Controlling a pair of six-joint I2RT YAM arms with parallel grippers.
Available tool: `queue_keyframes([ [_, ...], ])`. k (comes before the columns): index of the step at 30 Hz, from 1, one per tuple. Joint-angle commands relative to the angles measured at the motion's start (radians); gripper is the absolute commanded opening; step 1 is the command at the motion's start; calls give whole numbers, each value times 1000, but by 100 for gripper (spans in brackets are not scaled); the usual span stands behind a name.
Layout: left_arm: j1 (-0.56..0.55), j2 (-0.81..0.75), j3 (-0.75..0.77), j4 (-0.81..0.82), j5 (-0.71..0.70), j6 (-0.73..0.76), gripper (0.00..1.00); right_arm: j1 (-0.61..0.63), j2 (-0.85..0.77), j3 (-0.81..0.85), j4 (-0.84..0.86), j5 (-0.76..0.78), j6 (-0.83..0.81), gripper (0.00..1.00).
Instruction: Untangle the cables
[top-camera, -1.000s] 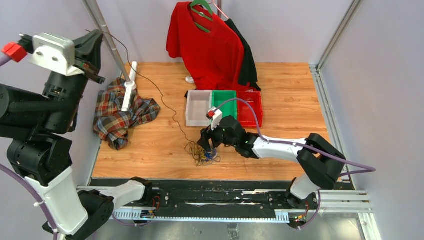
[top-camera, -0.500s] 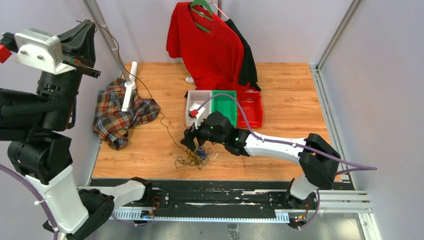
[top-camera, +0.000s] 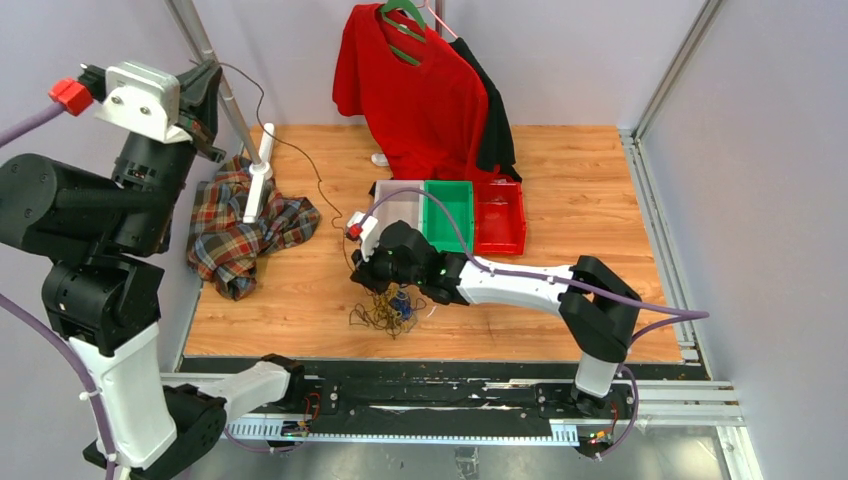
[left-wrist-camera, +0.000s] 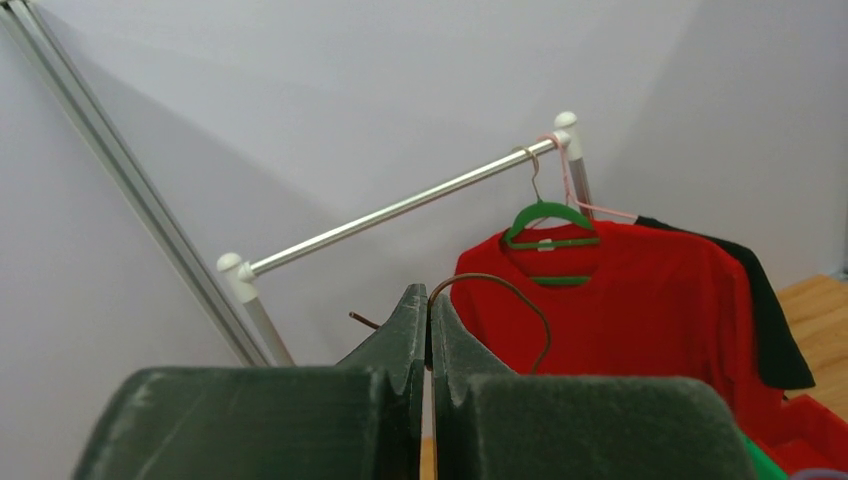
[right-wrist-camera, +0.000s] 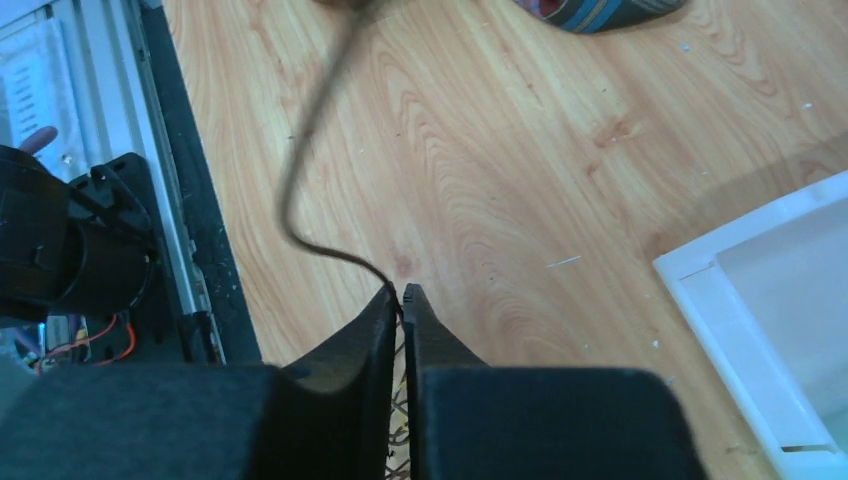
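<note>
We are looking at the cables (top-camera: 388, 312) lying in a small tangle of dark, yellow and blue wire on the wooden worktop (top-camera: 580, 170). They are sitting close to its near edge, a little left of the middle. The right gripper (right-wrist-camera: 400, 297) is reaching low over the far-left side of that tangle. Its fingers are pressing together on a thin dark cable (right-wrist-camera: 284, 208), which is leaving the fingertips and curving away across the wood.

The left gripper (left-wrist-camera: 430, 310) is hanging high in the air beyond the worktop's left edge. Its fingers are also closing tight on a thin dark strand that is arching out from between the tips. In the top view we are following this strand from the raised gripper down over the far-left part of the worktop and on toward the right gripper. It appears to be the same cable, stretching loosely between the two.

A plaid cloth (top-camera: 240, 230) is lying crumpled at the left edge, under the white foot of a clothes rail (left-wrist-camera: 400, 208). A red shirt (top-camera: 415, 95) on a green hanger (left-wrist-camera: 548, 215) is hanging over the far edge. A white bin (top-camera: 392, 198), a green bin (top-camera: 452, 205) and a red bin (top-camera: 502, 215) are standing side by side near the middle.
</note>
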Motion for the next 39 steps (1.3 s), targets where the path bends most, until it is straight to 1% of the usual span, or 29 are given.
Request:
queue_keyframes([
  [1, -7, -89, -138, -12, -38, -11, 1, -11, -34, 45, -18, 44, -17, 1],
  [8, -8, -361, -789, -29, -50, -130, 0, -61, -160, -9, 14, 52, 1, 1],
  [11, -8, -452, -995, -37, -33, -192, 1, -72, -201, -45, 42, 51, 22, 1],
  [12, -7, -477, -1054, -37, -17, -216, 1, -74, -210, -56, 57, 44, 31, 1],
  [13, -8, -514, -1112, -27, 10, -236, 4, -75, -215, -65, 73, 33, 43, 1],
  [15, -7, -581, -1232, 17, 93, -263, 12, -75, -219, -69, 94, 1, 69, 1],
  [17, -8, -643, -1331, 82, 183, -298, 14, -74, -216, -61, 97, -18, 100, 1],
  [20, -7, -680, -1402, 133, 318, -323, 18, -74, -217, -60, 110, -33, 136, 1],
  [23, -8, -656, -1417, 115, 433, -323, 23, -74, -225, -50, 117, -49, 155, 1],
  [25, -8, -638, -1423, 115, 517, -313, 28, -74, -227, -33, 117, -64, 166, 1],
  [26, -8, -634, -1430, 130, 527, -319, 31, -74, -227, -23, 116, -75, 172, 1],
  [29, -8, -618, -1454, 179, 521, -325, 33, -74, -233, 1, 106, -94, 181, 1],
  [35, -7, -616, -1504, 250, 498, -362, 51, -74, -267, 19, 104, -121, 205, 1],
  [36, -8, -624, -1516, 264, 502, -369, 53, -74, -269, 23, 106, -129, 215, 1],
  [39, -7, -634, -1534, 292, 485, -375, 53, -74, -271, 33, 121, -156, 242, 1],
])
